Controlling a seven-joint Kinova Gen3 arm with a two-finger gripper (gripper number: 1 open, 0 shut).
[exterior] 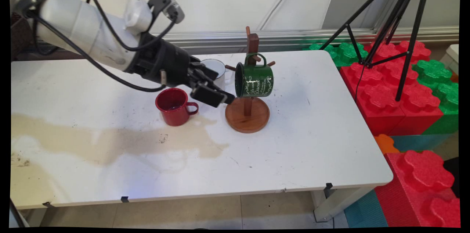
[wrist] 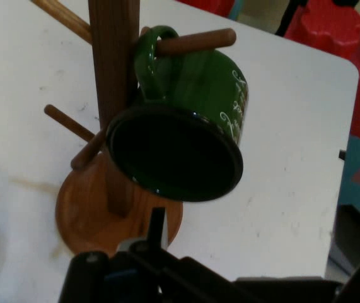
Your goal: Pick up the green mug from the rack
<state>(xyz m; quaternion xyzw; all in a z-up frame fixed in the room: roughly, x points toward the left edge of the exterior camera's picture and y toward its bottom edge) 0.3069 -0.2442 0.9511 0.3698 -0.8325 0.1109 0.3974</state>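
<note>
Table: white table (exterior: 312, 144), with the arm's broad tan shadow (exterior: 110, 141) across its near left part.
Surroundings: big red and green toy blocks (exterior: 396, 89) stacked off the table's right side, and a black tripod (exterior: 404, 42) standing over them.
Arm: it comes in from the upper left, sloping down toward the middle of the table, with cables hanging off it.
Mug tree: wooden mug tree (exterior: 246, 117) on a round base, upright, right of centre.
Green mug: the green mug (exterior: 257, 80) hangs by its handle on an upper peg (wrist: 195, 41). It is tipped on its side and clear of the table, and in my hand view its dark mouth faces the camera.
Red mug: the red mug (exterior: 174, 108) stands upright on the table, left of the tree's base and below the wrist, apart from both.
White mug: a white mug (exterior: 214, 67) stands behind the hand, partly hidden.
Gripper: the gripper (exterior: 220, 97) sits just beside the green mug's rim on its left and above the edge of the base. I see no clear contact.
Gripper state: it is spread fully open. I see nothing held in it.
</note>
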